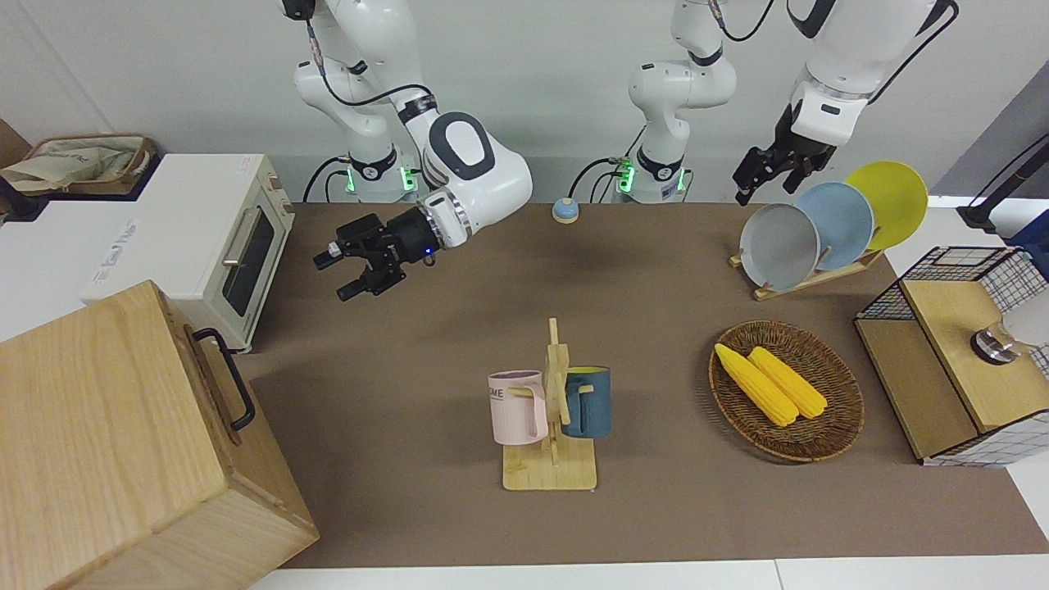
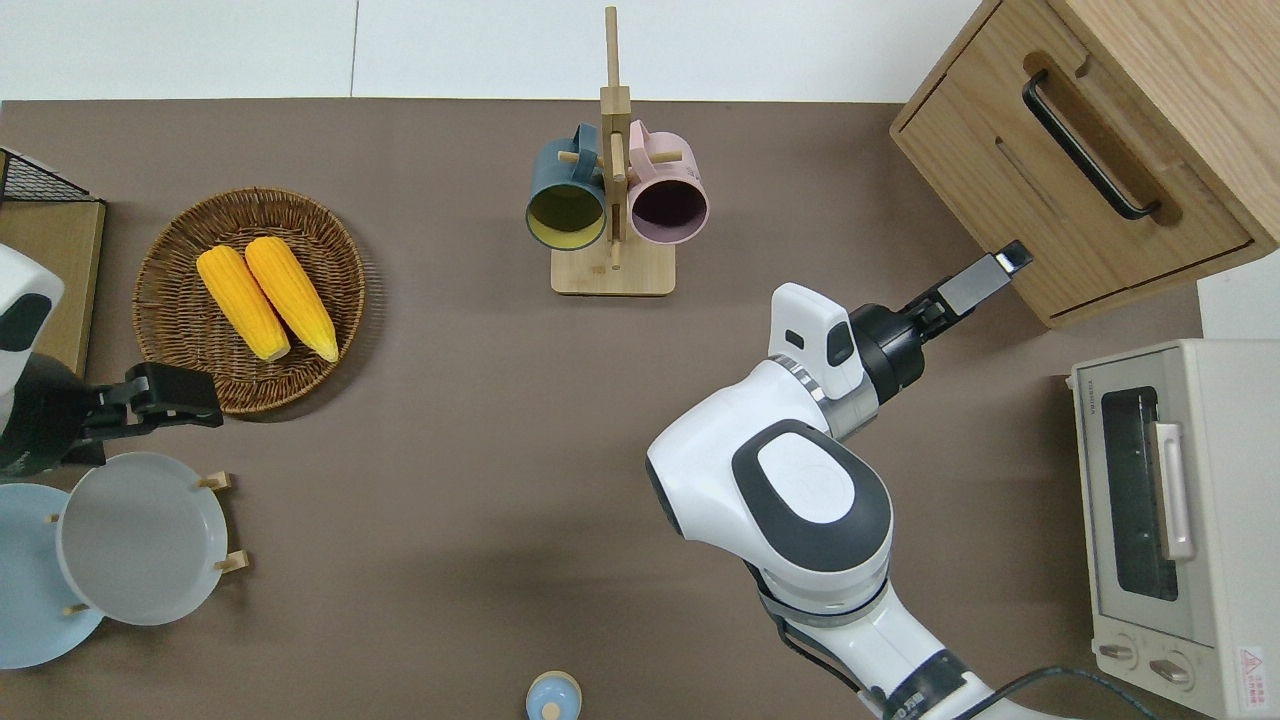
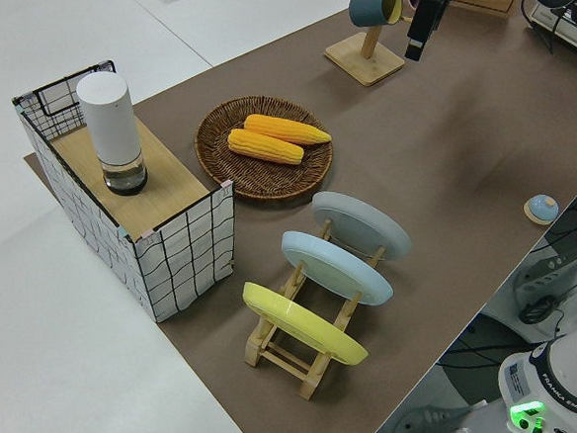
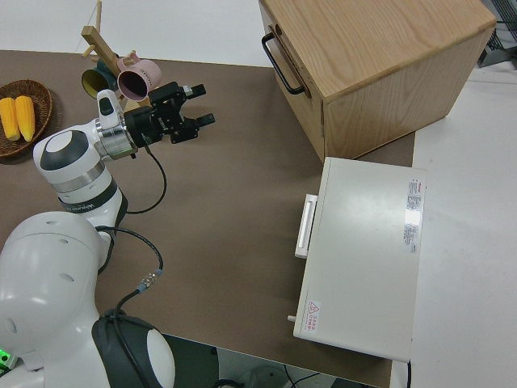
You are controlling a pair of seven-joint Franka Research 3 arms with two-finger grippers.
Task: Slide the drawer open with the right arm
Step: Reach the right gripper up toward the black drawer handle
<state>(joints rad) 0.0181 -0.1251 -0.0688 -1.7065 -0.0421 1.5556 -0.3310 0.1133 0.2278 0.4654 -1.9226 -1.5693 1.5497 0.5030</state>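
The drawer (image 2: 1060,190) is the pale-wood front of the big cabinet (image 1: 106,426) at the right arm's end of the table. It sits flush with the cabinet. Its black bar handle (image 2: 1090,145) also shows in the front view (image 1: 232,377) and the right side view (image 4: 281,63). My right gripper (image 1: 336,277) is open and holds nothing. It hangs over the table in front of the cabinet, close to the cabinet corner nearest the toaster oven, with its fingers pointing at the cabinet (image 2: 1008,260) (image 4: 199,105). It is apart from the handle. My left gripper (image 1: 766,188) is parked and open.
A white toaster oven (image 2: 1170,520) stands next to the cabinet, nearer to the robots. A mug rack (image 2: 612,200) holds a pink and a blue mug mid-table. A basket of corn (image 1: 785,392), a plate rack (image 1: 828,229), a wire-mesh box (image 1: 959,360) and a small blue bell (image 1: 565,211) are also there.
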